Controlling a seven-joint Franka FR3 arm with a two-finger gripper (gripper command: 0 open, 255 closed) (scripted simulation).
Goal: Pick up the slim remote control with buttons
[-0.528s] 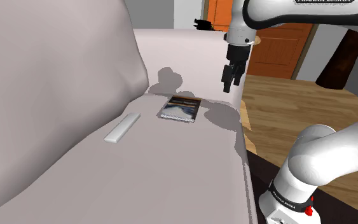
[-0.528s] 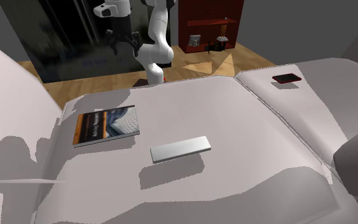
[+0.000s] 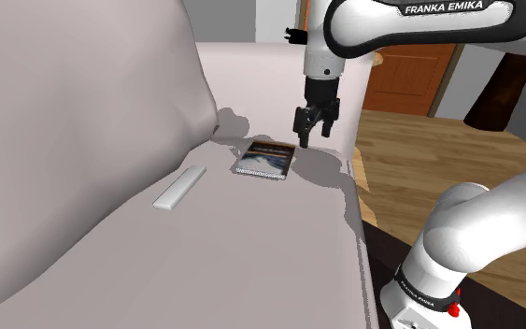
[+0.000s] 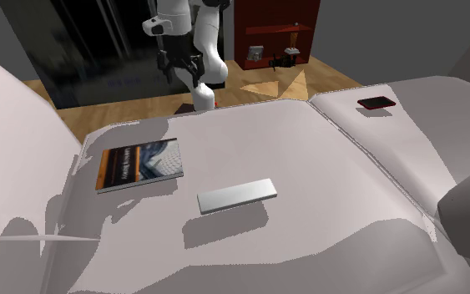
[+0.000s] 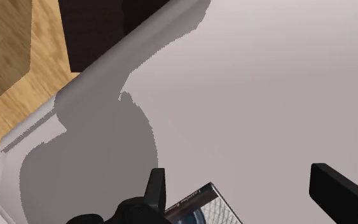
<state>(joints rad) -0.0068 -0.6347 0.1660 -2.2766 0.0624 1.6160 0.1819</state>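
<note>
Remote control (image 3: 179,188): slim, flat, pale grey bar lying flat on the sofa seat (image 3: 251,243), near the foot of the backrest. We make out no buttons on it.

Book (image 3: 265,159): lies flat on the same seat, near the remote but not touching it, on the side closer to the arm.

Pincer (image 3: 305,140): black, fingers spread and holding nothing. It hangs over the seat just beside a corner of the book, well apart from the remote.

Handling, as we judge it: light, rigid, smooth-cased and low-lying, so likely to skid if nudged endwise. We would take hold across its narrow width, near mid-length, with the fingers straddling the long edges and set low against the cushion, which may give a little under pressure.
</note>
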